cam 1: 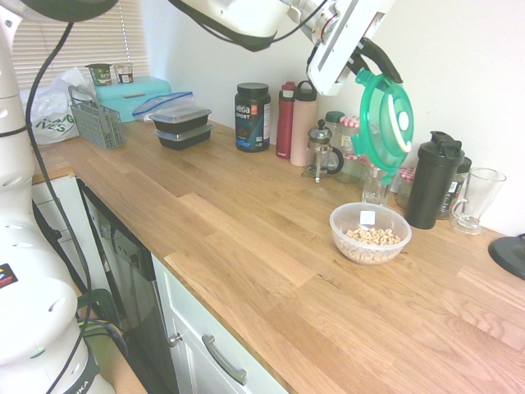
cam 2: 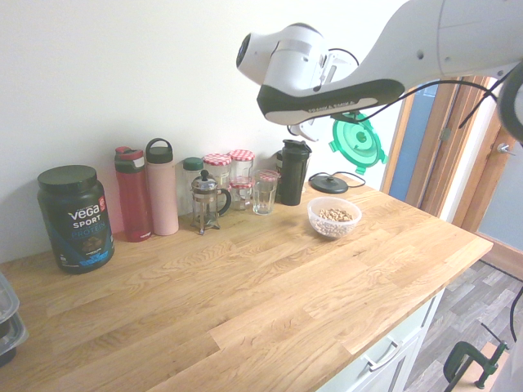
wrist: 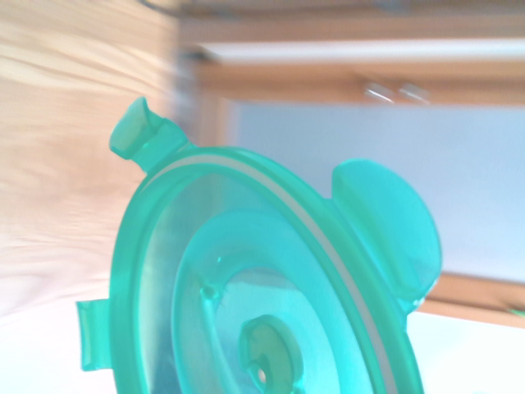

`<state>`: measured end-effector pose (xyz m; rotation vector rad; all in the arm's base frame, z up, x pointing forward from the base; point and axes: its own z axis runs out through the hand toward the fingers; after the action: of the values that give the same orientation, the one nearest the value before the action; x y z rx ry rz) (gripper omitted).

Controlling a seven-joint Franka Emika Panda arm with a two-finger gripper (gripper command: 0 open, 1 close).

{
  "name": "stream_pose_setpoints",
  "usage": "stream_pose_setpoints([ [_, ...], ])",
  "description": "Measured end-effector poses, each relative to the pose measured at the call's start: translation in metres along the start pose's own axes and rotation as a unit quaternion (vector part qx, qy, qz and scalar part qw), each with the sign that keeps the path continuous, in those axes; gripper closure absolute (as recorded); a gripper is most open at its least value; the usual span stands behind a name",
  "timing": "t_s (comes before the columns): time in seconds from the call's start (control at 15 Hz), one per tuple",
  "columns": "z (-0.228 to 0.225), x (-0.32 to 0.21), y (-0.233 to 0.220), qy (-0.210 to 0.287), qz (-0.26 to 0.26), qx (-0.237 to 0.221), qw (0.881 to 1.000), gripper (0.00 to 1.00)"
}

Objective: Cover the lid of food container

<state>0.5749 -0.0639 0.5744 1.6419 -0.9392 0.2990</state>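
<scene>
So we've got the end effector [cam 1: 367,61] clamped on the rim of the round translucent green plastic lid [cam 1: 384,123], which hangs on edge below it, up in the air. The clear round glass bowl with cereal [cam 1: 371,232] sits on the wooden counter [cam 1: 246,238], lower than the end effector and a bit nearer the counter's front edge. To do this well, we'd say level the lid first, centre it over the bowl's rim, then bring it straight down so the tabs clear the glass. Mind the tall drinking glass [cam 1: 377,180] just behind the bowl. Count-wise: one green lid, one bowl, two black meal-prep boxes [cam 1: 181,123] stacked well off to the side.
</scene>
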Motion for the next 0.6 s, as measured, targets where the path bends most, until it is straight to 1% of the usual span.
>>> stream_pose_setpoints([
  [0.07,0.009,0.0,-0.013,0.01,0.007,-0.03,0.999,1.0],
  [0.13,0.017,-0.002,-0.026,0.011,0.009,-0.05,0.999,1.0],
  [0.2,0.029,-0.002,-0.039,0.008,0.008,-0.057,0.998,1.0],
  [0.4,0.048,-0.008,-0.074,0.003,0.005,-0.039,0.999,1.0],
  [0.6,0.049,-0.019,-0.091,-0.004,0.001,-0.035,0.999,1.0],
])
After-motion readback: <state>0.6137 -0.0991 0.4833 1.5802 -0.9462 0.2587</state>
